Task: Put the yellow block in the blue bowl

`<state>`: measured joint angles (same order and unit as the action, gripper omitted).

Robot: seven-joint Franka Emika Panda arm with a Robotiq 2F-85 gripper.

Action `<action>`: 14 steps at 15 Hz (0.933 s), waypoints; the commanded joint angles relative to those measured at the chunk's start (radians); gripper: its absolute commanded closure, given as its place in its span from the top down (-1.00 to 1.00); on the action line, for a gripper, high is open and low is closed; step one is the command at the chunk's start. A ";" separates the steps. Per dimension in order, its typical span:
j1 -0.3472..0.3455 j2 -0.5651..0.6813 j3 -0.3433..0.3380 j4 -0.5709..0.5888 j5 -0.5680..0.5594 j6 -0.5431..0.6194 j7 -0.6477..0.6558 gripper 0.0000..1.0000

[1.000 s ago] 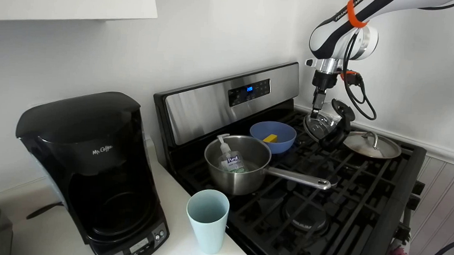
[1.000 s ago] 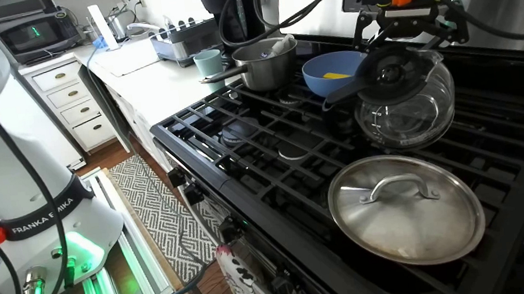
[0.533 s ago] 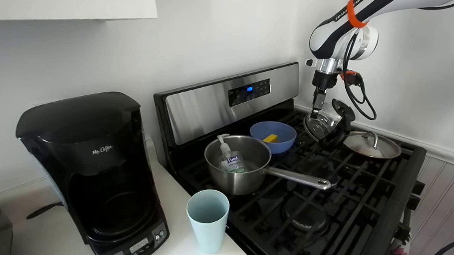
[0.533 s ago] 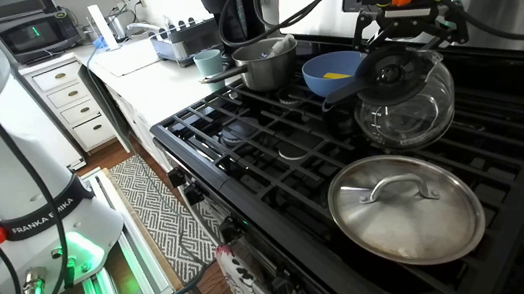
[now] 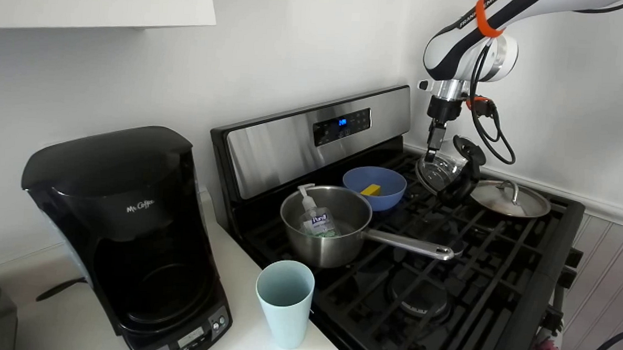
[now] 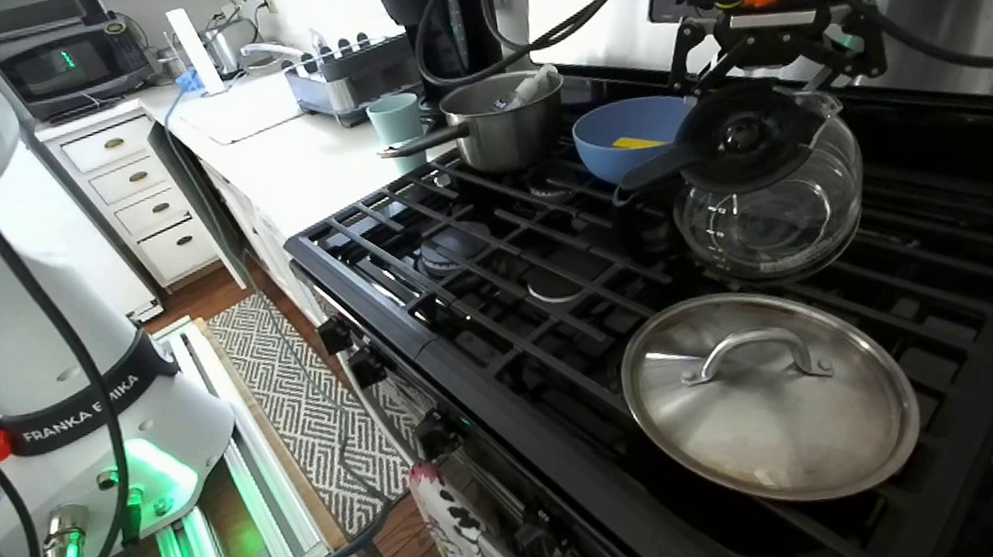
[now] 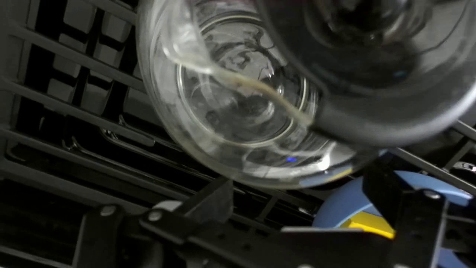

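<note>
The yellow block lies inside the blue bowl on the back of the stove. In an exterior view, the block shows over the rim of the bowl. My gripper is to the right of the bowl, above the stove. Its fingers stand wide apart with the tilted glass carafe between their tips; the carafe shifts along with them. The exact contact is partly hidden by the carafe's black lid. In the wrist view, the right finger covers part of the bowl and block.
A steel saucepan holding a sanitizer bottle stands beside the bowl, its long handle over the grates. A steel pot lid lies near the carafe. A pale blue cup and coffee maker stand on the counter.
My gripper and the carafe shift together very slightly, a touch up in an exterior view. The yellow block, bowl, saucepan and lid stay in place.
</note>
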<state>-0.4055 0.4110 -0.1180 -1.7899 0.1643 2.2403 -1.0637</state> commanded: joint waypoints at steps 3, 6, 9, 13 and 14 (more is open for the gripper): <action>0.019 -0.071 0.079 -0.018 0.085 0.001 -0.121 1.00; 0.045 -0.055 0.067 0.003 0.073 0.000 -0.100 1.00; 0.057 -0.059 0.066 0.003 0.075 -0.002 -0.098 1.00; 0.053 -0.053 0.059 0.003 0.074 -0.002 -0.098 1.00; 0.048 -0.063 0.064 -0.006 0.086 -0.004 -0.117 1.00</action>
<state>-0.3630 0.3574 -0.0465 -1.7901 0.2330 2.2424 -1.1586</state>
